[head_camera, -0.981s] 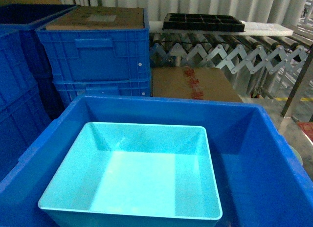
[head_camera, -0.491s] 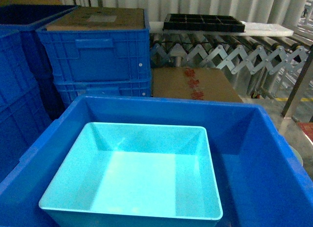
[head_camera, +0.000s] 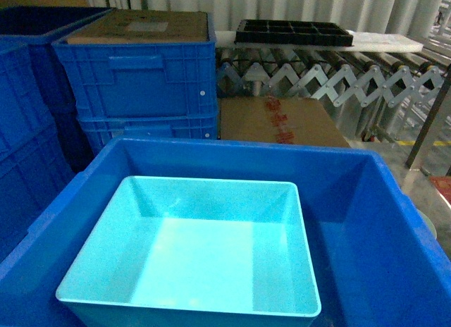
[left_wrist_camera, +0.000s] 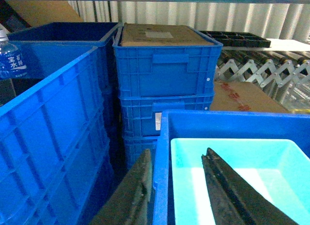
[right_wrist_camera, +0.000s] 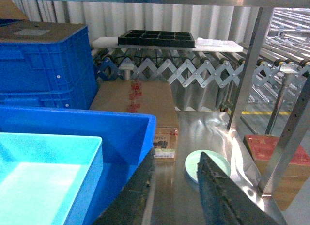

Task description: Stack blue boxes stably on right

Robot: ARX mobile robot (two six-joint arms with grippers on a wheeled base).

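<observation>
A light turquoise tub (head_camera: 204, 256) sits inside the larger dark-blue crate (head_camera: 366, 221), pushed toward the crate's left and near side. Neither gripper shows in the head view. In the left wrist view my left gripper (left_wrist_camera: 178, 151) is open and straddles the crate's left wall (left_wrist_camera: 162, 186), with one finger outside the wall and the other over the tub (left_wrist_camera: 261, 162). In the right wrist view my right gripper (right_wrist_camera: 176, 153) is open just outside the crate's right wall (right_wrist_camera: 121, 137). Steel floor lies between its fingers.
Stacked blue crates (head_camera: 141, 80) topped with cardboard stand at the back left. Behind the crate lies a brown cardboard box (head_camera: 282, 119), then a roller conveyor (head_camera: 331, 77) carrying a black tray (head_camera: 292, 32). A pale green plate (right_wrist_camera: 193, 164), a metal post (right_wrist_camera: 247, 74) and a red box (right_wrist_camera: 271, 147) are at right.
</observation>
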